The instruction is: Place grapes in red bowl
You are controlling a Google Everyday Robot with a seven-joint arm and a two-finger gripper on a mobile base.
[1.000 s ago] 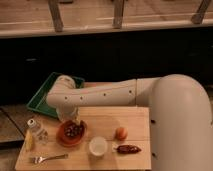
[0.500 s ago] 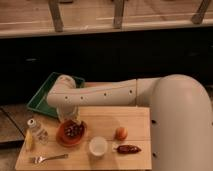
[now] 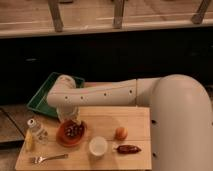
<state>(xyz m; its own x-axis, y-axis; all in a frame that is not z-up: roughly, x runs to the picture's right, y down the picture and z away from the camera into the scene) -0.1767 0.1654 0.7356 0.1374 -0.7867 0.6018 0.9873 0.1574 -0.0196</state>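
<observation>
A bunch of dark grapes lies inside the red bowl on the left part of the wooden table. My white arm reaches in from the right across the table. My gripper hangs down from the arm's end, just above the back rim of the bowl and over the grapes.
A green tray sits behind the table at the left. A small clear bottle and a yellow item stand left of the bowl. A fork lies at the front left. A white cup, an orange and a dark red pepper lie right of the bowl.
</observation>
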